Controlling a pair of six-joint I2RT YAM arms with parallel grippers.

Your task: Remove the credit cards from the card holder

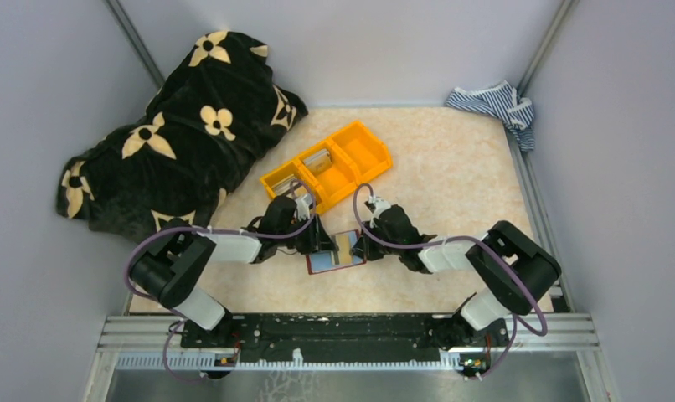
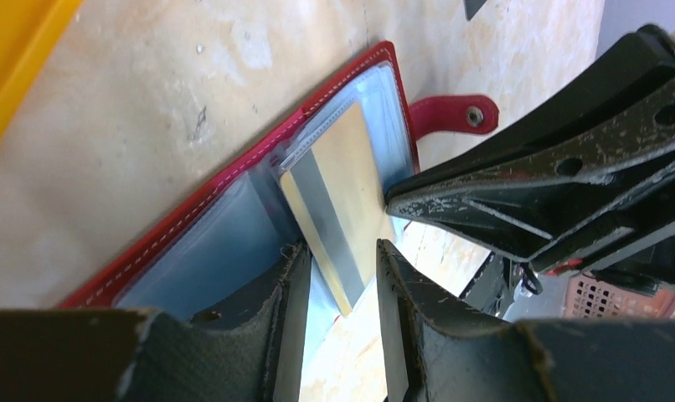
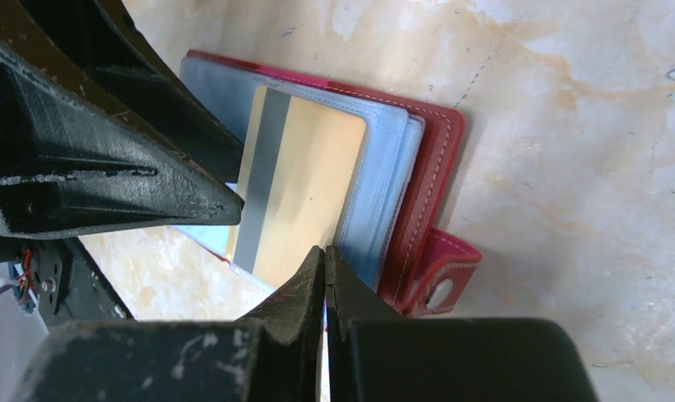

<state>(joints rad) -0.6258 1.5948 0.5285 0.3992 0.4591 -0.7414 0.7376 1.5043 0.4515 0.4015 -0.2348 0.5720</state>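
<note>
1. The card holder (image 3: 426, 167), dark red, lies open and flat on the surface (image 1: 451, 176), in the middle between the two arms.
2. Its inner side faces up, showing light blue pockets (image 2: 208, 251). Its closing tab (image 2: 451, 113), with a metal snap, sticks out from the edge on the right arm's side.
3. One credit card (image 3: 309, 184), pale beige with a silver-grey stripe along its length, lies on top of the blue pockets. One end is tucked under a clear sleeve, and the other end stops short of the holder's near edge.
4. The right claw (image 3: 324, 255) is clenched, its two fingers pressed together with no gap. The tip touches the card at its long edge. The card lies face-up under the tip and is not pinched between the fingers.
5. The left claw (image 2: 341, 251) is released, with its jaws partly apart and low over the holder. The free end of the card shows in the gap between them, and one finger lies over the blue pocket. I cannot tell whether the fingers press on the holder.
6. An orange three-compartment bin (image 1: 363, 146) stands on the surface just beyond the holder. Something pale sits in its middle compartment, too small to name.
7. A black blanket with beige flowers (image 1: 175, 134) is heaped at the far left, and a striped cloth (image 1: 493, 102) lies in the far right corner.
</note>
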